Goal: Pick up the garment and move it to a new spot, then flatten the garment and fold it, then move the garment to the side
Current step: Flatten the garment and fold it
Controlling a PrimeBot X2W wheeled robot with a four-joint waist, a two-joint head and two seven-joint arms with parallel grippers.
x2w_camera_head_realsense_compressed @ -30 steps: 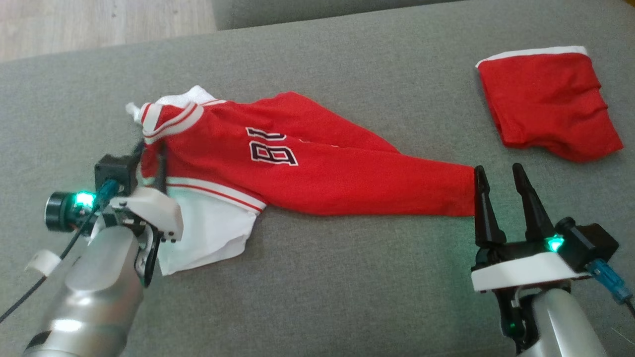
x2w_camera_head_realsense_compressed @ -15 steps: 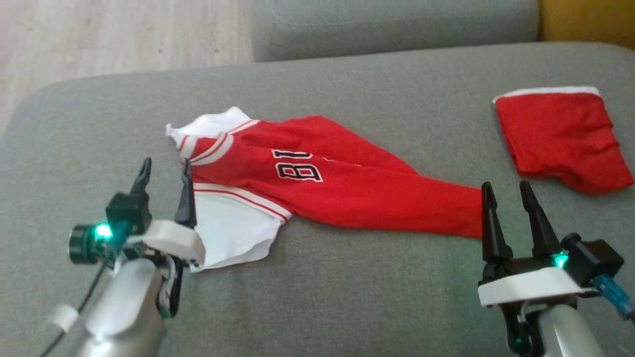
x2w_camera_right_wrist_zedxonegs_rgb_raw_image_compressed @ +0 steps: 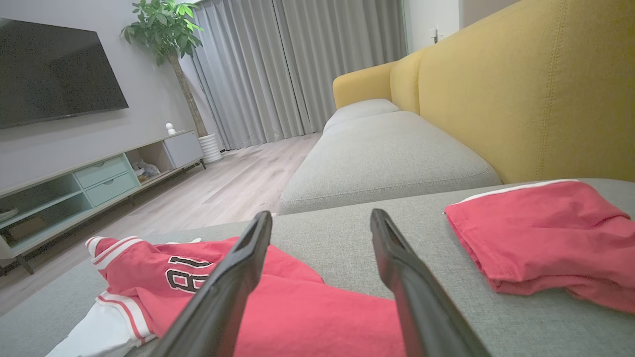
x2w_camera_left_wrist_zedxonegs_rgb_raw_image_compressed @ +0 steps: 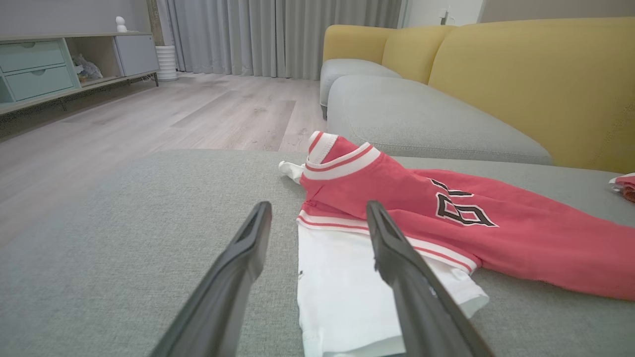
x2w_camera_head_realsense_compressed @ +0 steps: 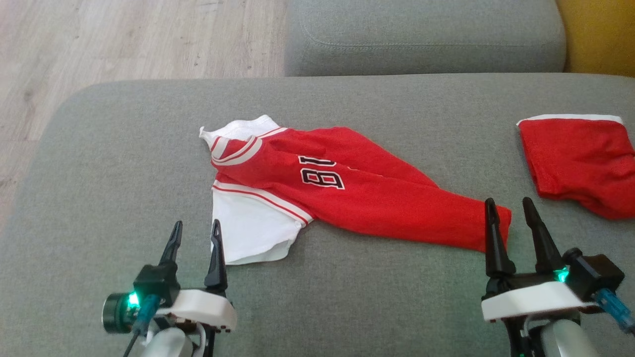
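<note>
Head view looks down on a big grey seat [x2w_camera_head_realsense_compressed: 124, 173]. A red and white shirt [x2w_camera_head_realsense_compressed: 347, 198] lies in the middle of it. It is not flat but bunched into a long shape. Its striped collar and a white part are at the left end. A black number sits on the red part. The red end stretches off to the right.

The left pincer [x2w_camera_head_realsense_compressed: 196, 224] is at the bottom left, with its two dark fingers wide apart. It holds nothing. One finger tip is right at the edge of the shirt's white part, and I cannot tell if it touches. In the left wrist view the white part lies low between the two fingers.

The right pincer [x2w_camera_head_realsense_compressed: 508, 201] is at the bottom right. Its fingers are spread wide too, and it holds nothing. One finger tip is in front of the shirt's red end. In the right wrist view that red end lies low between the two fingers.

A folded red cloth [x2w_camera_head_realsense_compressed: 575, 163] with a white edge lies on the seat at the far right, apart from the shirt. Behind the seat are another grey cushion [x2w_camera_head_realsense_compressed: 421, 39], a wood floor [x2w_camera_head_realsense_compressed: 124, 39] and a yellow back [x2w_camera_head_realsense_compressed: 600, 34].
</note>
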